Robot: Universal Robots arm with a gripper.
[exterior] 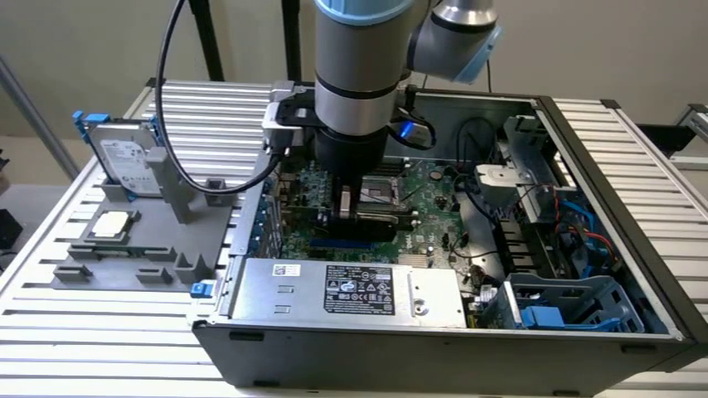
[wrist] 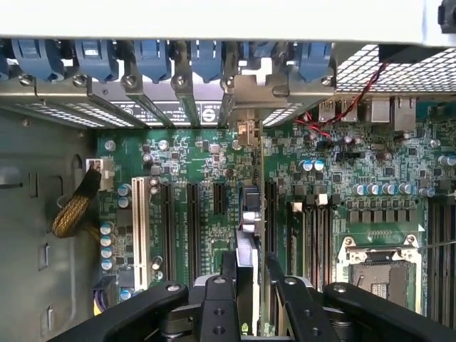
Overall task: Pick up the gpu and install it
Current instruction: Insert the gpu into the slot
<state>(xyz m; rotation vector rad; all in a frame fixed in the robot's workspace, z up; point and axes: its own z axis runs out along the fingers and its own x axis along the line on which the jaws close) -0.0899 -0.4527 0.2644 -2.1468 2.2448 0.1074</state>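
Note:
The gpu (wrist: 249, 214) is seen edge-on in the wrist view, a thin card standing upright over the green motherboard (wrist: 192, 214) among its long expansion slots. Its silver bracket end (wrist: 246, 96) reaches the case's rear slot openings. My gripper (wrist: 251, 288) is shut on the card, one black finger (wrist: 217, 303) on each side. In the exterior view the gripper (exterior: 360, 211) is low inside the open computer case (exterior: 619, 249), with the dark gpu (exterior: 382, 222) held just above the board. Whether the card's edge sits in a slot is hidden.
A silver hard drive with blue rails (exterior: 122, 153) and a square CPU chip (exterior: 111, 224) rest on a grey fixture at the exterior view's left. The power supply (exterior: 343, 290), a blue drive cage (exterior: 564, 307) and loose cables (exterior: 498, 224) crowd the case. The CPU socket (wrist: 381, 271) lies beside the slots.

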